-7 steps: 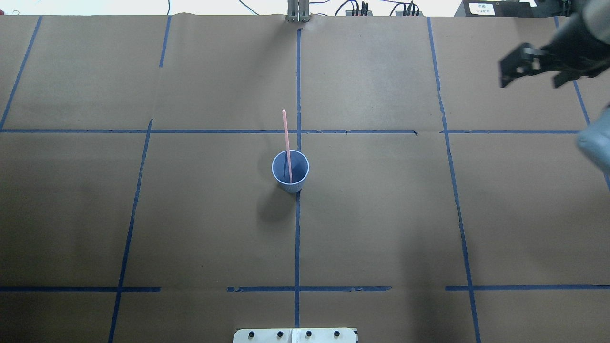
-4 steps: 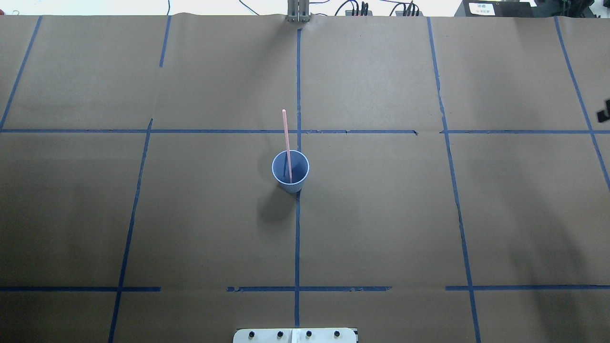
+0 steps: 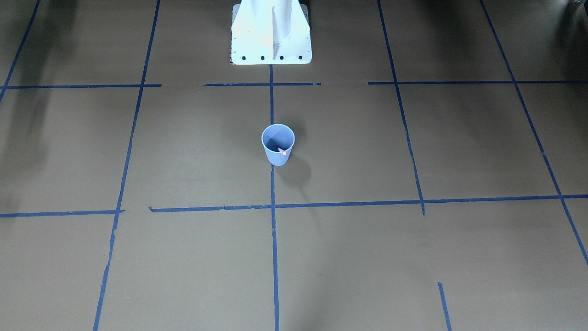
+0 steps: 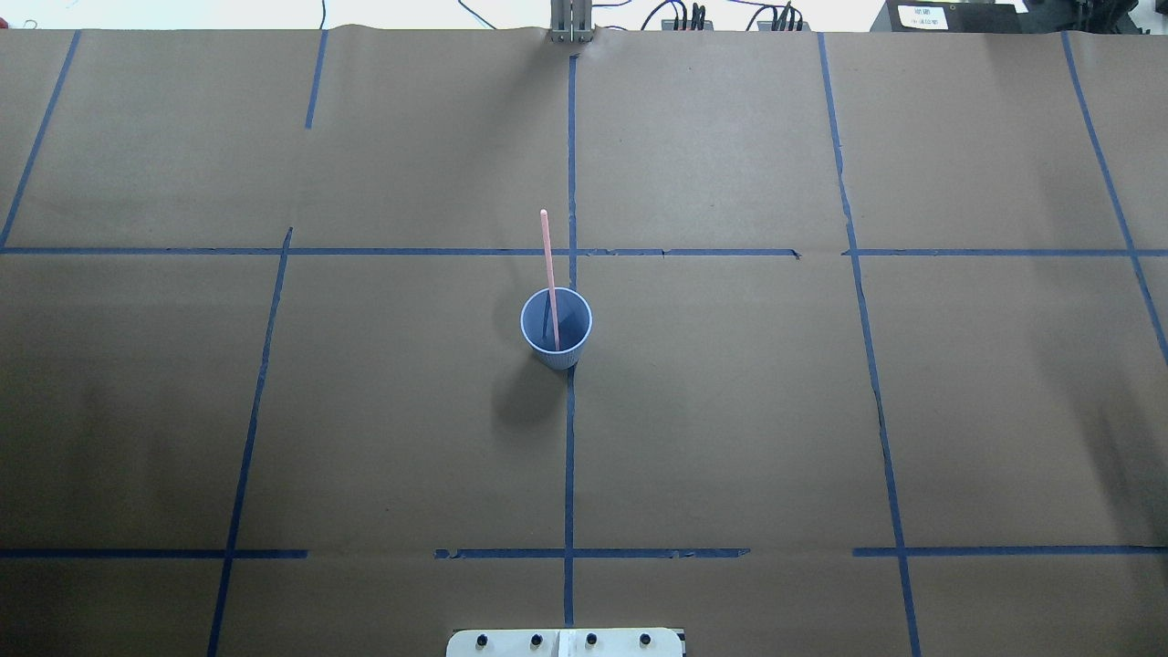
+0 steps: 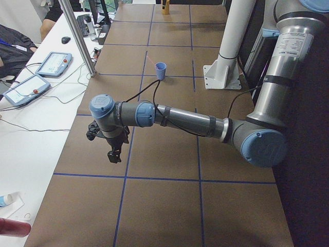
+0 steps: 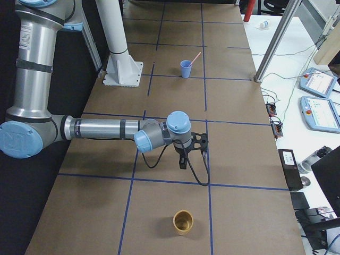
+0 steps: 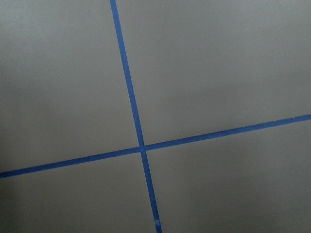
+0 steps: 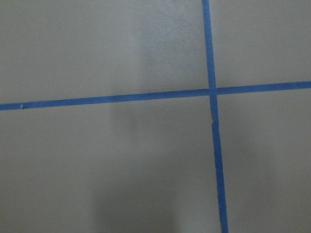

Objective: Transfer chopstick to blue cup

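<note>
The blue cup (image 4: 558,358) stands upright at the table's middle on a blue tape line; it also shows in the front view (image 3: 275,157) and both side views (image 5: 161,70) (image 6: 185,68). One pink chopstick (image 4: 547,260) stands in it, leaning on the far rim; only its tip (image 3: 282,151) shows from the front. My left gripper (image 5: 112,153) hangs over the table's left end, far from the cup. My right gripper (image 6: 186,159) hangs over the right end. Both show only in side views, and both are open.
A small golden cup (image 6: 183,222) stands at the table's right end, beyond my right gripper. The white robot base (image 3: 271,32) is on the near side of the blue cup. A side table with tablets (image 5: 31,85) and a metal post (image 5: 77,36) borders the far edge.
My right gripper has moved out of the overhead view past its right edge. The cup and the chopstick have not moved.
</note>
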